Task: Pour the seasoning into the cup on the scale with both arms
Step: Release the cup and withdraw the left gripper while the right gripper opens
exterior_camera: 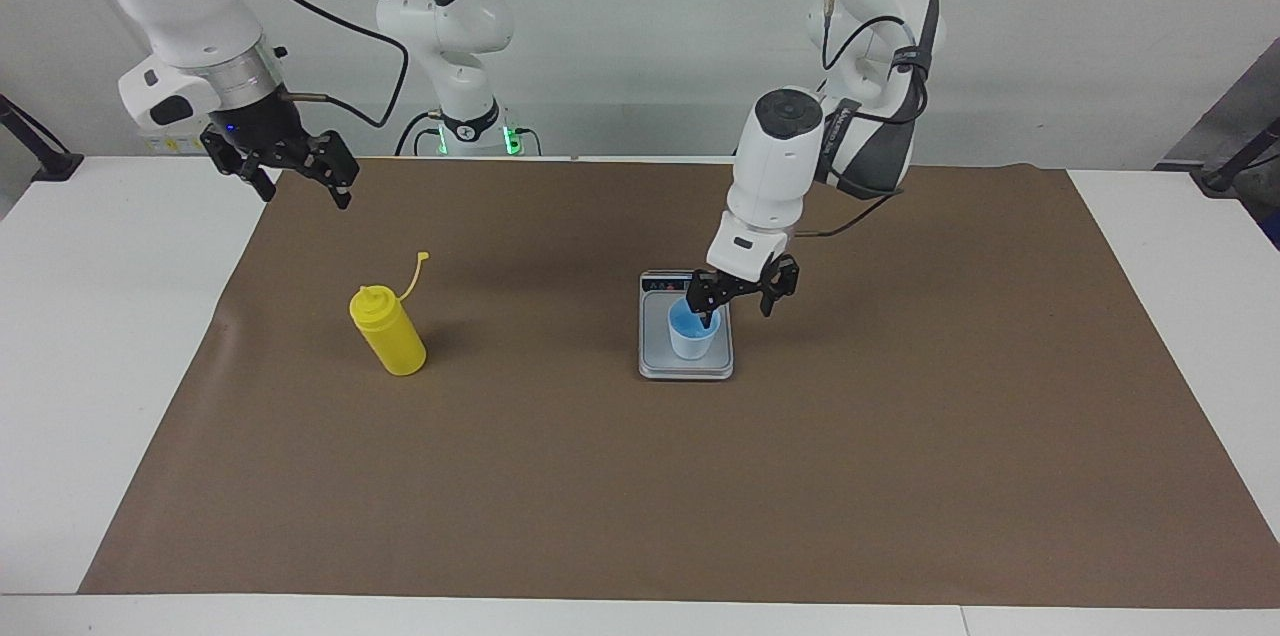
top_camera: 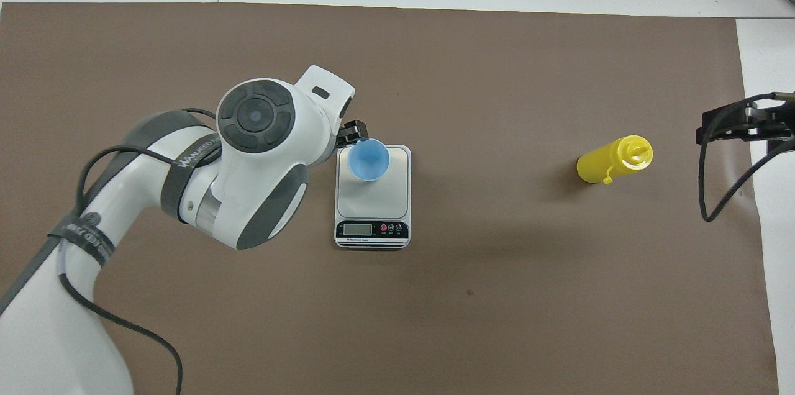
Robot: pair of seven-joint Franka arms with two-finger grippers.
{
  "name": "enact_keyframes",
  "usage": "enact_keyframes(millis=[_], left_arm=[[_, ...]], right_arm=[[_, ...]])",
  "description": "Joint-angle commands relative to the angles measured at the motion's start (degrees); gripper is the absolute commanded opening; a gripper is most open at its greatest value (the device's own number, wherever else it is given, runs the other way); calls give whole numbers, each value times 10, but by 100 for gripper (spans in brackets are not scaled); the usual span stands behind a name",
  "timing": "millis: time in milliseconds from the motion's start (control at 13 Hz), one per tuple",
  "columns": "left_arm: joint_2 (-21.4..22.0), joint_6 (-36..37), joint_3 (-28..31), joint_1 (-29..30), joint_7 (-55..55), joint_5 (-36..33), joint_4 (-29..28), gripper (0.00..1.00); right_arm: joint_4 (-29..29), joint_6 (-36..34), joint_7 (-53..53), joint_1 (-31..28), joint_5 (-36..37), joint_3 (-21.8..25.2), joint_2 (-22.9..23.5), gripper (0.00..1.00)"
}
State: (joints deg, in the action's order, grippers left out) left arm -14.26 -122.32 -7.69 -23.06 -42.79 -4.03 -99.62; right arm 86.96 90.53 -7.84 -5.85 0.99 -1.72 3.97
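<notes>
The cup (exterior_camera: pixel 692 334) is being carried upright by the scale (exterior_camera: pixel 686 368), set on the weighing plate toward the edge farther from the display strip and toward the left arm's side, so that whatever is being poured into it can be weighed while the display is being left readable from the robots' end. The scale itself is being kept near the middle of the desk (exterior_camera: pixel 120 336), on the brown mat (exterior_camera: pixel 700 496) by which most of the desk top is being covered. The left tool (exterior_camera: pixel 738 301) is being held just above the cup's rim with its fingers spread wide and nothing between them; one fingertip is being seen against the cup's mouth in the facing view, and whether it is touching the rim cannot be told. By the look of it, the cup is being left free on the plate, presumably so that the weight is not being disturbed by the arm. The seasoning (exterior_camera: pixel 390 331) is being left standing, slightly tilted, on the mat toward the right arm's end of the desk, well apart from the scale, its tethered cap hanging open off the nozzle, so the bottle is judged ready for pouring once it is being gripped. The right tool (exterior_camera: pixel 296 184) is being held high over the mat's right-hand end, fingers wide and empty, waiting clear of the bottle.
</notes>
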Motion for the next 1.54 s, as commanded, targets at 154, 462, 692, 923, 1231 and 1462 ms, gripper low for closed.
enact_keyframes(millis=[154, 462, 692, 923, 1231, 1462], left_arm=[[62, 80, -4, 70, 122, -11, -2, 100], [114, 142, -5, 137, 242, 15, -7, 100], [141, 189, -5, 184, 339, 18, -7, 100], [155, 218, 0, 218, 395, 38, -1, 100], [158, 266, 1, 240, 405, 43, 35, 100], [152, 309, 2, 260, 446, 52, 81, 100]], right_arm=[[-99, -4, -128, -7, -7, -1, 120, 100], [-131, -4, -211, -16, -28, 5, 185, 100], [-155, -12, -261, -35, -79, 5, 227, 100], [-156, -14, -279, -52, -113, 5, 267, 100], [-152, -35, -283, -77, -164, 5, 304, 100], [-140, -42, -308, -93, -203, 5, 311, 100]])
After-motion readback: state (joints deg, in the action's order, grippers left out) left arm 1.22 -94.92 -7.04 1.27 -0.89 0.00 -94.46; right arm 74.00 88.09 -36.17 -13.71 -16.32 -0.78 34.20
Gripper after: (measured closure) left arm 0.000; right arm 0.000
